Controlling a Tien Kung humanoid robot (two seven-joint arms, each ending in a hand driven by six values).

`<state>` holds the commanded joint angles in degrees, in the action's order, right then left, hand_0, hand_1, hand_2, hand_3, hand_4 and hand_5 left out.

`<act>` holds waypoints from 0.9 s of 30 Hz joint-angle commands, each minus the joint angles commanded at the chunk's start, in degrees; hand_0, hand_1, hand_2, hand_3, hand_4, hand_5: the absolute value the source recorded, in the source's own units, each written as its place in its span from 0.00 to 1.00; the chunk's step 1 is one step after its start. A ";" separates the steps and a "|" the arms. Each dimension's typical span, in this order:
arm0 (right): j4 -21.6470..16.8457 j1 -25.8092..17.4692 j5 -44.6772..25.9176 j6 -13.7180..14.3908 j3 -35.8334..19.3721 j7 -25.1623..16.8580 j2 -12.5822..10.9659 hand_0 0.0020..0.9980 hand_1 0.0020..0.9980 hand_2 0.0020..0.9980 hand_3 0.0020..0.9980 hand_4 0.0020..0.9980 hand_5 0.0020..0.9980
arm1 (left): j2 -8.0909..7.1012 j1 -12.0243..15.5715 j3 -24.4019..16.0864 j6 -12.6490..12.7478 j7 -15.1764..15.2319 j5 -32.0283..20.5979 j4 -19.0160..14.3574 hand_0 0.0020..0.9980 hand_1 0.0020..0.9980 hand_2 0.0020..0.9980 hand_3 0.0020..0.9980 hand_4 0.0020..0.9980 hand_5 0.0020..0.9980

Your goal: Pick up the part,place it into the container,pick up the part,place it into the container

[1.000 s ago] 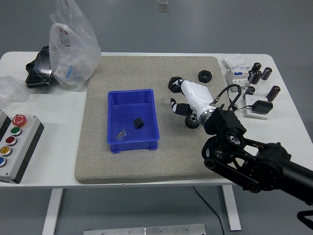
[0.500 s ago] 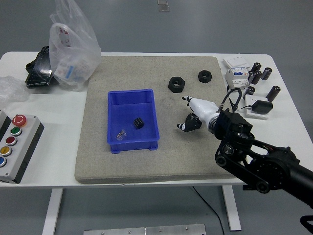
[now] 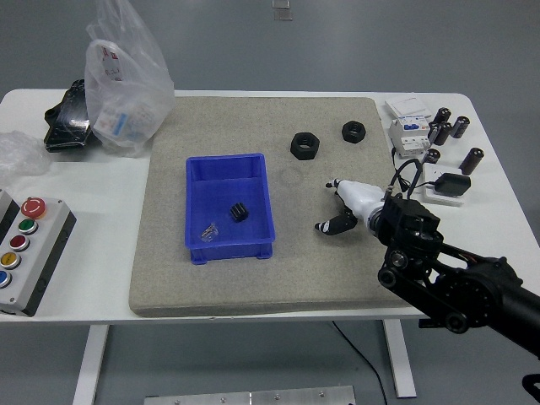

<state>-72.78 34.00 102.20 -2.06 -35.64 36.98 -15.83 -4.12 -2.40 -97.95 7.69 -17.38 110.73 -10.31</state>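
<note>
My right hand (image 3: 337, 221) is white with black fingertips and reaches in from the lower right, over the grey mat (image 3: 169, 278) just right of the blue container (image 3: 192, 202). Its fingers are spread open over a small black gear (image 3: 336, 226), which they mostly hide. The container holds another small black gear (image 3: 239, 213) and a small metal clip (image 3: 208, 229). Two black hex nuts (image 3: 305, 145) (image 3: 353, 131) lie on the mat beyond the hand. My left arm is out of view.
A clear plastic bag (image 3: 125, 76) and a black object (image 3: 67, 118) sit at the back left. A button box (image 3: 25, 249) is at the left edge. Breakers (image 3: 407, 126), dark cylinders (image 3: 447, 126) and a black adapter (image 3: 451, 183) lie at the right.
My right hand has drawn back from the near hex nut toward the right and the near edge. Its fingers have come down over the black gear, which no longer lies bare on the mat.
</note>
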 joint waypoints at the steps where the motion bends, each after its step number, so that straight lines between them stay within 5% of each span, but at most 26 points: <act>1: -0.01 -0.01 0.07 -0.01 -0.04 0.00 -0.05 0.50 0.72 0.76 0.77 0.57 0.22 | -0.01 0.01 0.00 0.01 0.02 0.00 0.00 0.76 0.70 0.64 0.78 0.60 0.00; 4: -0.20 -0.09 0.61 -0.05 -0.48 0.00 -0.27 0.50 0.72 0.76 0.77 0.57 0.22 | 0.00 0.06 -0.11 0.04 0.01 0.08 0.00 0.76 0.70 0.64 0.78 0.60 0.00; 5: -0.35 -0.11 0.97 -0.02 -0.76 0.00 -0.36 0.48 0.71 0.72 0.76 0.45 0.18 | 0.00 0.07 -0.17 0.04 0.00 0.12 0.00 0.76 0.70 0.64 0.78 0.59 0.00; 17: -2.55 -0.22 4.23 -0.47 -3.23 0.00 -1.42 0.46 0.71 0.72 0.75 0.44 0.16 | 0.02 0.13 -0.23 0.08 -0.03 0.17 0.00 0.76 0.70 0.64 0.77 0.59 0.00; 27: -5.16 -1.11 -0.29 -4.95 -3.96 0.00 -3.66 0.45 0.71 0.74 0.77 0.46 0.15 | 0.02 0.18 -0.25 0.12 -0.14 0.07 0.00 0.76 0.70 0.63 0.75 0.57 0.00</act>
<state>-77.94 32.89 101.91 -7.02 -39.60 36.98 -19.49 -4.10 -2.22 -98.19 7.81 -17.52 110.80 -10.31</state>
